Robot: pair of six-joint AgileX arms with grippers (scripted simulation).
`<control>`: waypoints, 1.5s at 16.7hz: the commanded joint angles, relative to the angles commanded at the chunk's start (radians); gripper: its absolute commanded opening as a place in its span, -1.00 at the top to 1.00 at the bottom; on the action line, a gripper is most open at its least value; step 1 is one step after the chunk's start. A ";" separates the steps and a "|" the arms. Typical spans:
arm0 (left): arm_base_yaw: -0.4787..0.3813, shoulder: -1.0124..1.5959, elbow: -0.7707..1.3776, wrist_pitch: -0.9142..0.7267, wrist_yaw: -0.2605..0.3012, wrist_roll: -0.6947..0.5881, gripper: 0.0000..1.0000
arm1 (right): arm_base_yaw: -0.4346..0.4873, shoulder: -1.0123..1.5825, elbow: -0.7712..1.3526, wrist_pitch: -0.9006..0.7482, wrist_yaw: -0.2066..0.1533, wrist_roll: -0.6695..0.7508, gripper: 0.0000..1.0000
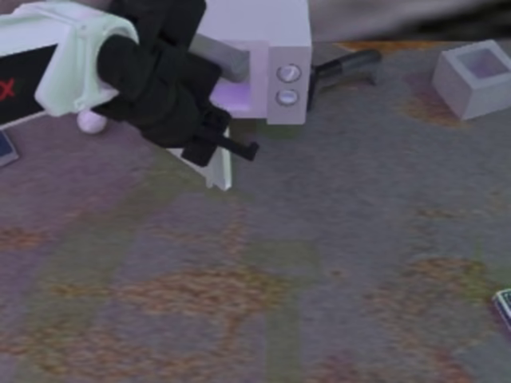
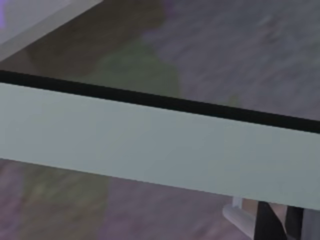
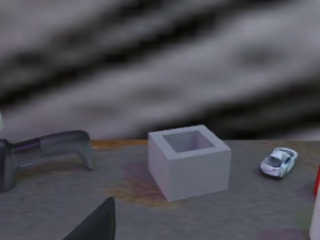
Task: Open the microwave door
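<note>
Our left gripper (image 1: 239, 148) is at the outer edge of the microwave door (image 1: 223, 163), which stands swung out from the microwave (image 1: 271, 48) at the table's far left; we cannot tell how its jaws stand. Right of the microwave lie a dark handled tool (image 1: 347, 65) and an empty grey cube (image 1: 473, 76).
</note>
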 joint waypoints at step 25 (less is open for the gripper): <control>0.015 -0.025 -0.020 0.007 0.024 0.043 1.00 | 0.000 0.000 0.000 0.000 0.000 0.000 -1.00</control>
